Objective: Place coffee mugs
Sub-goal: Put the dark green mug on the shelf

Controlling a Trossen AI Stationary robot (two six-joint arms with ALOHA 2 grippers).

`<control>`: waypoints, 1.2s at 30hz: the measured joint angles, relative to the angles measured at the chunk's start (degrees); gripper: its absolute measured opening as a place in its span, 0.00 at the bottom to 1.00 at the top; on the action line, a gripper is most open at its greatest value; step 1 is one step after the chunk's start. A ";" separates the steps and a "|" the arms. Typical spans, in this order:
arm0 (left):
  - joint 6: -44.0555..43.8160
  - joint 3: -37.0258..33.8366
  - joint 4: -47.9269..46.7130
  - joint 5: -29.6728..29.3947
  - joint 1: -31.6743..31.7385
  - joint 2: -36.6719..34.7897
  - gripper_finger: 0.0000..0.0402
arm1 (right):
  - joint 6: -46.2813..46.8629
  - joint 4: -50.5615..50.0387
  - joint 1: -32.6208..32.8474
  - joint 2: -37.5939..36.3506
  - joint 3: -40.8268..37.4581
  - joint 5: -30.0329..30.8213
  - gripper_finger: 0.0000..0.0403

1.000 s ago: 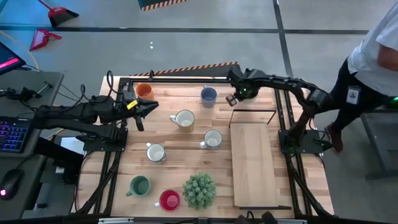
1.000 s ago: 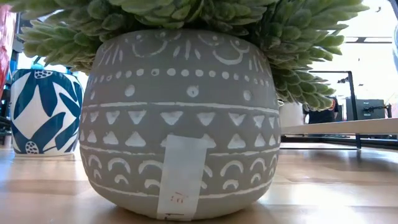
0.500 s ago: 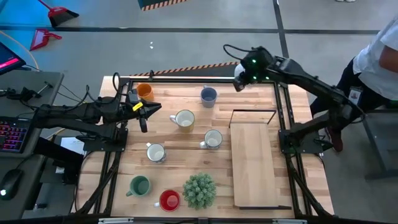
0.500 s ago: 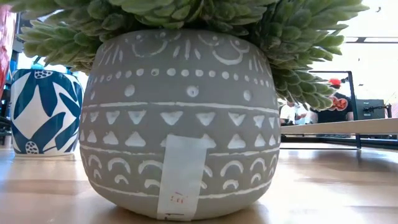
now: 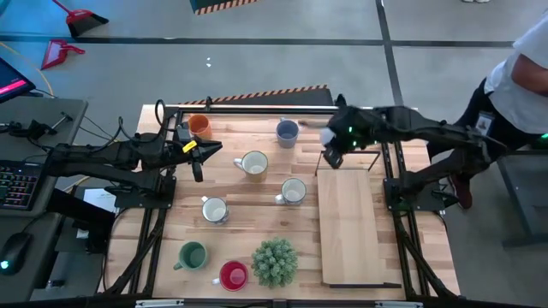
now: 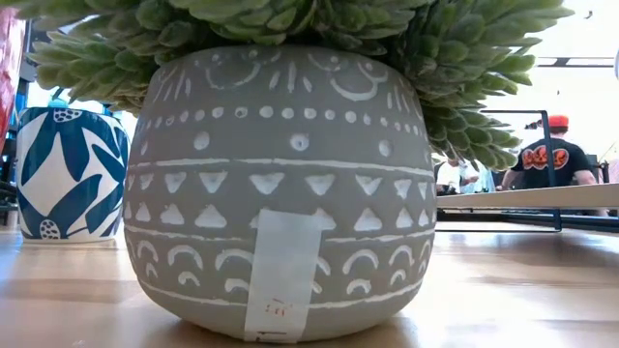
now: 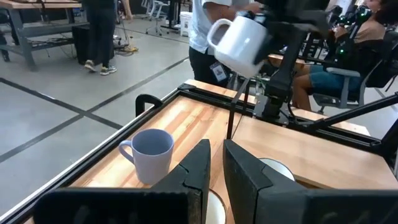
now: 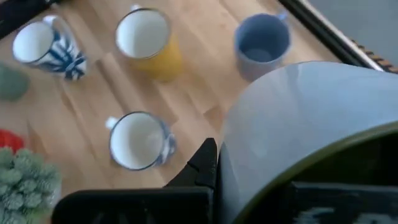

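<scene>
My right gripper [image 5: 332,147] is shut on a white mug [image 7: 239,43], high above the far end of the wooden board [image 5: 347,224]. On the table stand an orange mug [image 5: 199,125], a blue-grey mug [image 5: 287,132], three white mugs [image 5: 253,163] [image 5: 294,192] [image 5: 214,210], a green mug [image 5: 192,255] and a red mug [image 5: 233,275]. At the table's left my left gripper [image 7: 216,165] hangs level, its fingers shut on nothing, pointing toward the blue-grey mug [image 7: 152,154]. My right gripper holds the white mug at its rim, coming from above and slanting down. One dark finger [image 8: 202,167] lies against the outside of the mug's wall [image 8: 280,137]; the other is hidden by the mug. The mug hangs tilted below the fingers, lifted clear, with its handle [image 7: 216,32] sticking out sideways.
A spiky green plant [image 5: 275,262] in a grey patterned pot [image 6: 280,184] stands near the front edge and fills the low view. The board sits in a black frame [image 5: 349,154] at the right. A person [image 5: 522,77] stands beyond the table's right side.
My right gripper has risen from the table's far edge with the white mug, which is now lifted clear. It swung out past the far edge and came back toward the near edge, over the board's far end, tipping downward as it went.
</scene>
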 joint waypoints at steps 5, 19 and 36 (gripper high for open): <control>0.43 0.00 0.02 0.00 0.00 0.00 0.09 | 5.57 -0.95 7.90 0.15 0.00 2.49 0.00; 2.30 0.00 0.31 0.02 0.01 -0.01 0.09 | 18.86 -7.01 19.93 14.14 0.00 5.35 0.00; 2.35 0.00 0.26 0.03 0.02 -0.02 0.09 | 33.40 3.35 21.99 19.43 -14.59 -0.39 0.00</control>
